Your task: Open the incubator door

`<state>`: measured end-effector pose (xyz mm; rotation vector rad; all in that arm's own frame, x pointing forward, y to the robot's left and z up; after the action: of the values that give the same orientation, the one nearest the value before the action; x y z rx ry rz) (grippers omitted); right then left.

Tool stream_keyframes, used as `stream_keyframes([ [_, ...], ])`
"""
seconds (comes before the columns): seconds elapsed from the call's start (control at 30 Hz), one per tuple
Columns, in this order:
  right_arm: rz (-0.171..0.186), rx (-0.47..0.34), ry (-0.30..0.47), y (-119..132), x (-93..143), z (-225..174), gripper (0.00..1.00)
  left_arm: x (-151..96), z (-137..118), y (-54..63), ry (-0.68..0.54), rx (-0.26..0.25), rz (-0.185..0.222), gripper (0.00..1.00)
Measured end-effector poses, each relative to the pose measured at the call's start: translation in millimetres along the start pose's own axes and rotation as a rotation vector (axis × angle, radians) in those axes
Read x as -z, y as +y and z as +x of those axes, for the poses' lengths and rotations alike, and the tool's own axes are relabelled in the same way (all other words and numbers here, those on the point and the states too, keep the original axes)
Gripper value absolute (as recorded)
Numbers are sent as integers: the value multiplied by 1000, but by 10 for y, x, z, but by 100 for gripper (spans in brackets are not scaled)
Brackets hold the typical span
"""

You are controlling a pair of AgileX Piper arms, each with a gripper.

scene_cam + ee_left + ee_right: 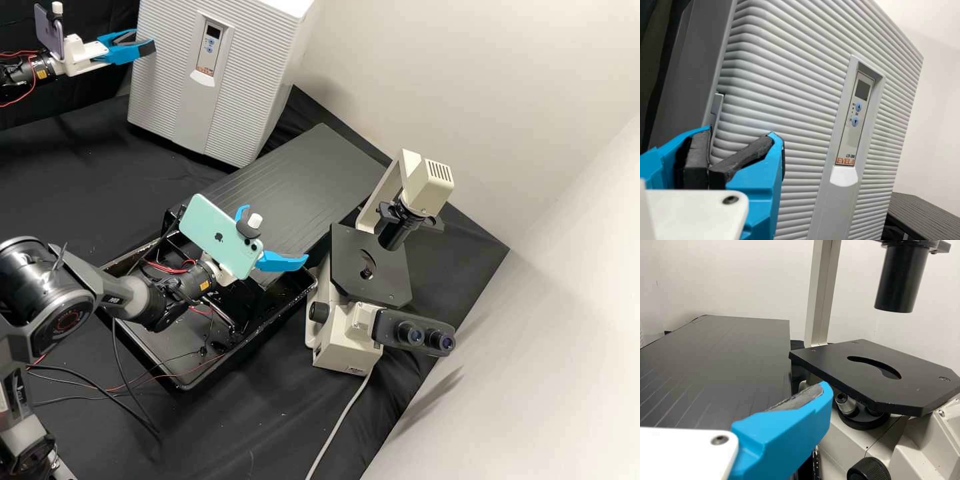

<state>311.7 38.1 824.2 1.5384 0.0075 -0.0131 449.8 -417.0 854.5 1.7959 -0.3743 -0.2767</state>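
1. Has left gripper (145, 40) at the upper left of the high view, with blue fingers parted, over the left front edge of a ribbed white incubator (167, 73).
2. At the lower left of the left wrist view, has left gripper (739, 134) near a narrow grey door handle (716, 112). Cannot tell there whether touching or just clear.
3. Has the incubator upright at upper left in the high view, with incubator door (785, 90) closed, flush against the grey casing. Carries a control panel (211, 47) on that front, with dark display and two blue buttons.
4. At left of centre, has a black tray (175, 347) with cables and wires in and around it.
5. Near mid-frame, has right gripper (277, 233) with fingers spread wide and gripping nothing, just beyond a mint-green smartphone (217, 233) mounted on the arm.
6. Behind that, has a grooved black board (320, 173) slanting across the middle.
7. Right of centre, has a cream inverted microscope (340, 353) with black stage (353, 267) and twin eyepieces (409, 333). Trails a pale cable (342, 417) toward the bottom edge.
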Motion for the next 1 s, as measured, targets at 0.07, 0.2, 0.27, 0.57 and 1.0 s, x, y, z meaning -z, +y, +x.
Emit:
stream_keyframes([
  [0.07, 0, 0, 0, 0, 0, 0, 100, -24, -24, 6, 2, 3, 6, 0],
  [0.2, 0, 0, 0, 0, 0, 0, 100, -92, -65, 21, 0, 10, 6, 0],
  [0.27, 0, 0, 0, 0, 0, 0, 100, -129, -83, 30, 3, 16, 5, 0],
  [0.57, 0, 0, 0, 0, 0, 0, 100, -383, -260, 62, 21, 64, 1, 0],
  [1.0, 0, 0, 0, 0, 0, 0, 100, -1085, -772, 112, -67, 197, 10, 0],
])
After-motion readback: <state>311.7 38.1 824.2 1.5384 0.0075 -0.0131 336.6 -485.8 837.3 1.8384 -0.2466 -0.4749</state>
